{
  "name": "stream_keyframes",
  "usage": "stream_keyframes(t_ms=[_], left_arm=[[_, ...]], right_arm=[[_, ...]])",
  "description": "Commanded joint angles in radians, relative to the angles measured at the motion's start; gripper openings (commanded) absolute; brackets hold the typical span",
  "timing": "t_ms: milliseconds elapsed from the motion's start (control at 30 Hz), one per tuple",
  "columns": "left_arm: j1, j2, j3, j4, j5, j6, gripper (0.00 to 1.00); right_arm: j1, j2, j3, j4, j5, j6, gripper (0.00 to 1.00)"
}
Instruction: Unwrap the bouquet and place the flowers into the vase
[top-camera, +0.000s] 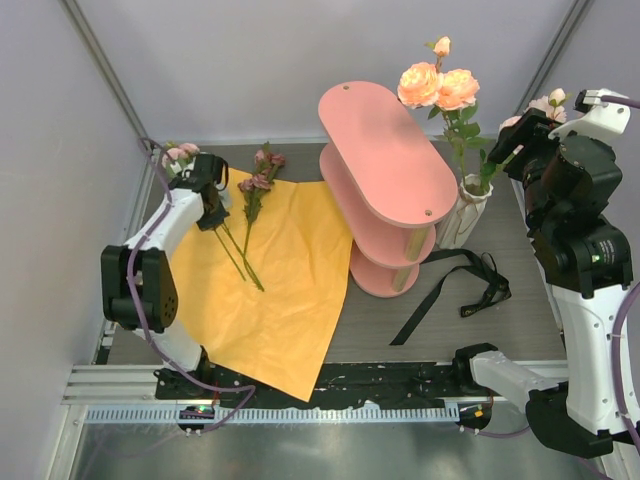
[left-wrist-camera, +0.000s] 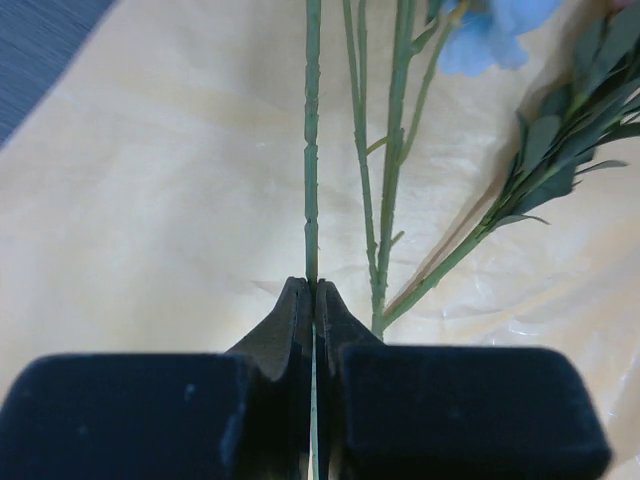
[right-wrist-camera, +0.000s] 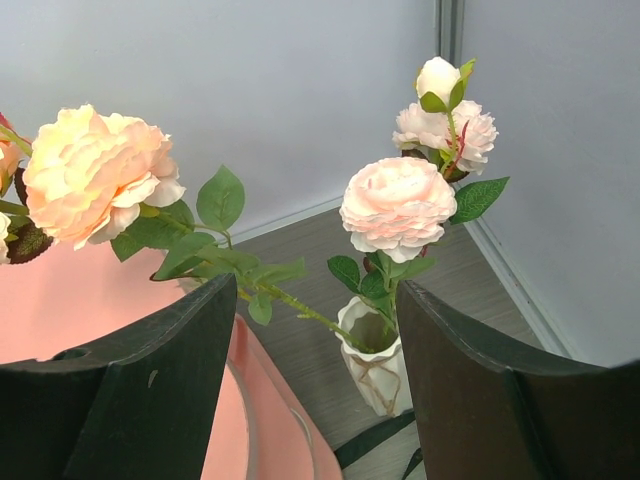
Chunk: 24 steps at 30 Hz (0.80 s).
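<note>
Near edge of the table (top-camera: 520, 325): black ribbon (top-camera: 450, 292) lies loose on the bare top, right of the shelf's foot.

Orange paper (top-camera: 270, 290) lies spread flat over the left half.

Left arm (top-camera: 165, 235) reaches over the paper's left side. Left jaws are pressed shut on one thin green stem (left-wrist-camera: 312, 150), low over the paper. Just right of that stem lie further loose stems (left-wrist-camera: 385, 200), and past them a pale blue bloom (left-wrist-camera: 480, 35).

Top view: mauve flowers (top-camera: 258, 182) lie on the far part of the paper, stems pointing toward the near side.

Pink shelf (top-camera: 385, 185), three tiers, stands mid-table. Vase (top-camera: 468, 208) stands upright just right of it; cannot tell whether they touch. It holds peach roses (top-camera: 437, 85) and pale pink roses (right-wrist-camera: 398, 200).

Right jaws are spread wide, gripping nothing, raised at the vase's right and facing it.
</note>
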Motion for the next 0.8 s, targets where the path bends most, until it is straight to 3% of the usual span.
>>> stream_keyframes(t_ms=[0,233,333,400,567,600,700,767], left_arm=[[-0.014,-0.116,0.070,-0.059,-0.154,0.096,0.00],[-0.063,-0.127,0.075,-0.088,-0.205,0.232,0.00],[-0.074,-0.065,0.085,-0.122,-0.087,0.261,0.00],[-0.074,-0.048,0.061,-0.113,0.019,0.225,0.00],[-0.071,-0.042,-0.056,-0.041,0.117,0.105,0.00],[-0.063,-0.042,-0.065,-0.024,0.128,0.073,0.04],[-0.034,-0.053,-0.103,0.019,0.169,0.025,0.30],[-0.012,-0.076,-0.123,0.044,0.203,0.015,0.37]], right_arm=[[0.006,0.002,0.029,0.043,-0.011,-0.017,0.70],[0.006,0.014,0.050,0.036,-0.014,-0.017,0.71],[0.006,0.020,0.053,0.035,-0.020,-0.015,0.70],[0.006,0.023,0.058,0.032,-0.023,-0.015,0.71],[0.004,0.017,0.062,0.030,-0.012,-0.025,0.71],[0.006,0.017,0.061,0.030,-0.012,-0.026,0.70],[0.015,0.019,0.061,0.029,-0.012,-0.029,0.71],[0.018,0.019,0.059,0.030,-0.012,-0.032,0.71]])
